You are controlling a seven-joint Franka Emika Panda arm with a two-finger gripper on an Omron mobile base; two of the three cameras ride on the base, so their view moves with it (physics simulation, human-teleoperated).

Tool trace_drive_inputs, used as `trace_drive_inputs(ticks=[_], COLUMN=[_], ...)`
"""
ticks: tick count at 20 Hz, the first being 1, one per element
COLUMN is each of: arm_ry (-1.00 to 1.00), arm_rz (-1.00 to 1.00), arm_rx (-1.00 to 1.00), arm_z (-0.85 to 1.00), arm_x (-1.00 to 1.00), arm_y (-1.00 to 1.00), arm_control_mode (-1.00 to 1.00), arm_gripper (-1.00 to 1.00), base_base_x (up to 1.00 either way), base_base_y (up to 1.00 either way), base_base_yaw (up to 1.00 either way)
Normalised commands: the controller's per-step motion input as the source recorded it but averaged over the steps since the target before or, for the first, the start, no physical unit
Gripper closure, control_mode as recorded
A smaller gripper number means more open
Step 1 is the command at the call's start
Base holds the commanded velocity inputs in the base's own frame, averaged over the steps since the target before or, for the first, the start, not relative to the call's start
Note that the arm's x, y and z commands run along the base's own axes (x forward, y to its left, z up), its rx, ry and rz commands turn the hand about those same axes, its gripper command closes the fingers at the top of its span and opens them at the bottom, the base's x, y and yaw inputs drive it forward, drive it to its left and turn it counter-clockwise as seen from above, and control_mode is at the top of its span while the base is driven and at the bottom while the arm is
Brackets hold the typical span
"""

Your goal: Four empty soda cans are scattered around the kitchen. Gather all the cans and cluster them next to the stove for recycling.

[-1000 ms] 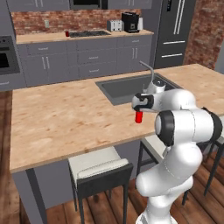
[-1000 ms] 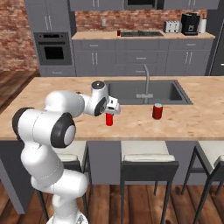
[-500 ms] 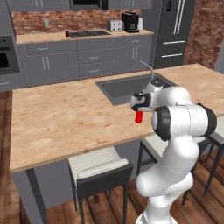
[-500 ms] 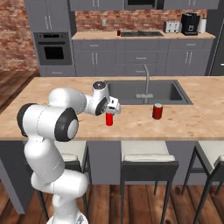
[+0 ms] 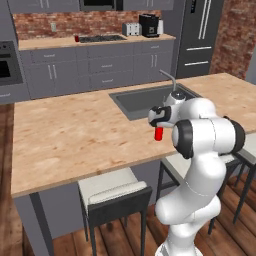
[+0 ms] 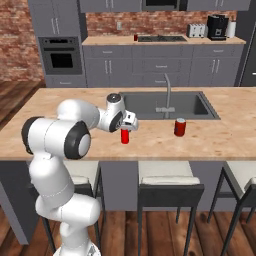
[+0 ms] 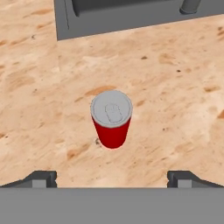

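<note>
Red can (image 7: 111, 119) stands upright on the wooden counter (image 7: 175, 109), centre frame in the hand view, just above and between the two dark fingertips (image 7: 41, 178) at the bottom corners. Claw (image 6: 131, 123) is spread wide, nothing grasped, poised right over it. Right base view adds a second can (image 6: 180, 127) right of centre, near the sink (image 6: 172, 106), and another far back beside the stove (image 6: 161, 38).

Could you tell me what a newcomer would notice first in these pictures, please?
Most striking is the white arm bent over the wooden island, its open gripper poised above an upright red soda can near the island's front edge, just in front of the sink. A second red can stands further along the counter, beside the faucet. Far behind, another can sits beside the black stove.
</note>
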Motion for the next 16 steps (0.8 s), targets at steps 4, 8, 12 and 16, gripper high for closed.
trace_drive_inputs(ticks=[4,8,12,16], arm_ry=[0.00,0.00,0.00,0.00], arm_rz=[0.00,0.00,0.00,0.00], arm_rx=[0.00,0.00,0.00,0.00], arm_z=[-0.07,-0.06,-0.07,-0.09], arm_x=[0.08,0.07,0.10,0.14], arm_y=[0.00,0.00,0.00,0.00], arm_control_mode=[-1.00,-1.00,-1.00,-1.00], arm_gripper=[-1.00,-1.00,-1.00,-1.00], base_base_x=[0.00,0.00,0.00,0.00], base_base_y=[0.00,0.00,0.00,0.00], base_base_yaw=[0.00,0.00,0.00,0.00])
